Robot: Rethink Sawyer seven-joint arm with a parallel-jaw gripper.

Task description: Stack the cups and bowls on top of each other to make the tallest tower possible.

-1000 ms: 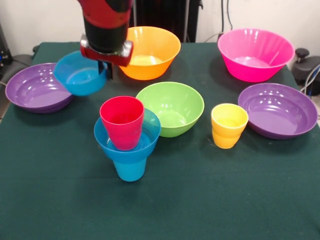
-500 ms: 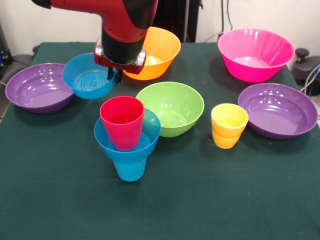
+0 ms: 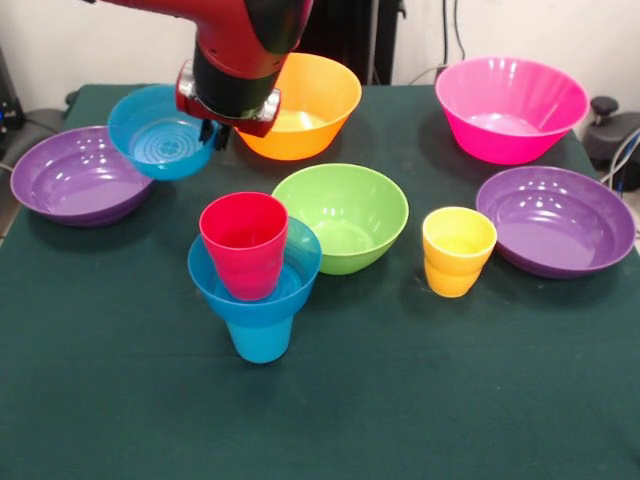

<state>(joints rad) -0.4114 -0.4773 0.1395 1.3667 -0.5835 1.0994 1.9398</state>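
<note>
The tower (image 3: 254, 280) stands at the front left: a blue cup (image 3: 260, 338) at the bottom, a small blue bowl (image 3: 290, 280) on it, and a red cup (image 3: 244, 245) in that bowl, leaning slightly. Behind and left of it, my gripper (image 3: 212, 134) is shut on the rim of a second small blue bowl (image 3: 158, 133), held tilted in the air over the edge of the left purple bowl (image 3: 70, 175). A lime green bowl (image 3: 345, 215), a yellow cup (image 3: 458, 250), an orange bowl (image 3: 305, 100), a pink bowl (image 3: 510, 108) and a right purple bowl (image 3: 555, 220) rest on the table.
A dark green cloth (image 3: 400, 400) covers the table. The red and black arm (image 3: 240, 50) comes down at the top left, in front of the orange bowl. Dark equipment and cables lie beyond the table's right edge (image 3: 615, 135).
The gripper with the small blue bowl swung right and lower, then back left and up a little. The bowl's tilt changed. Everything on the table stayed put.
</note>
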